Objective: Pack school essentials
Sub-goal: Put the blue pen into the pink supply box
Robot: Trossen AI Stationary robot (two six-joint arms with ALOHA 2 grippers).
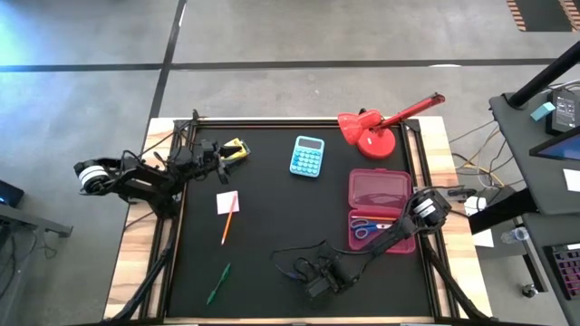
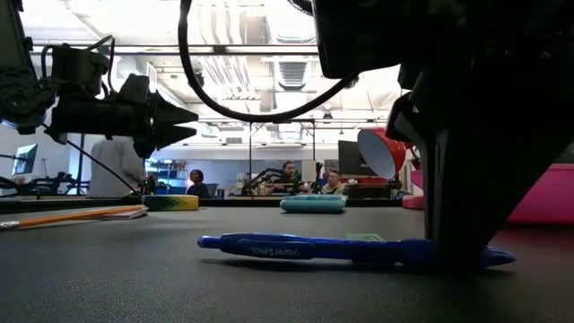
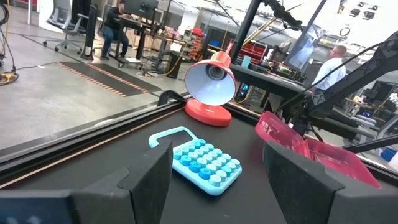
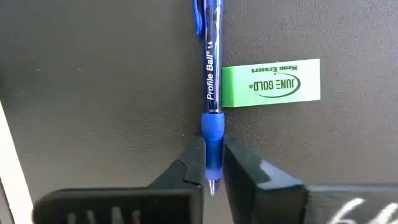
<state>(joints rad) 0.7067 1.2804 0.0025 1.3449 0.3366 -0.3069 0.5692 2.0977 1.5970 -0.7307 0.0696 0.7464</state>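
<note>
My right gripper (image 4: 212,146) stands low over the table's near middle (image 1: 319,285), shut on the blue pen (image 4: 211,74). The green eraser (image 4: 272,83) lies flat right beside the pen. The pen lies along the black mat in the low view (image 2: 314,248). My left gripper (image 3: 216,152) hangs open in the air at the far left (image 1: 217,152), next to the yellow-green box (image 1: 237,150). A pink note (image 1: 227,201), an orange pencil (image 1: 228,222) and a green pen (image 1: 218,282) lie on the mat. Blue-handled scissors (image 1: 370,227) lie in the open pink case (image 1: 381,195). My right gripper pinches the blue pen by its blue rubber grip (image 4: 212,127), close to the writing tip, between the two fingers. The fingers come from above, pointing down, and run along the pen's line. The pen lies flat on the mat (image 2: 269,248).
The light-blue calculator (image 1: 308,156) and the red desk lamp (image 1: 373,131) stand toward the far edge, right of my left gripper. The pink case sits at the right edge. Cables trail on the mat by my right arm (image 1: 294,258). People sit in the room beyond.
</note>
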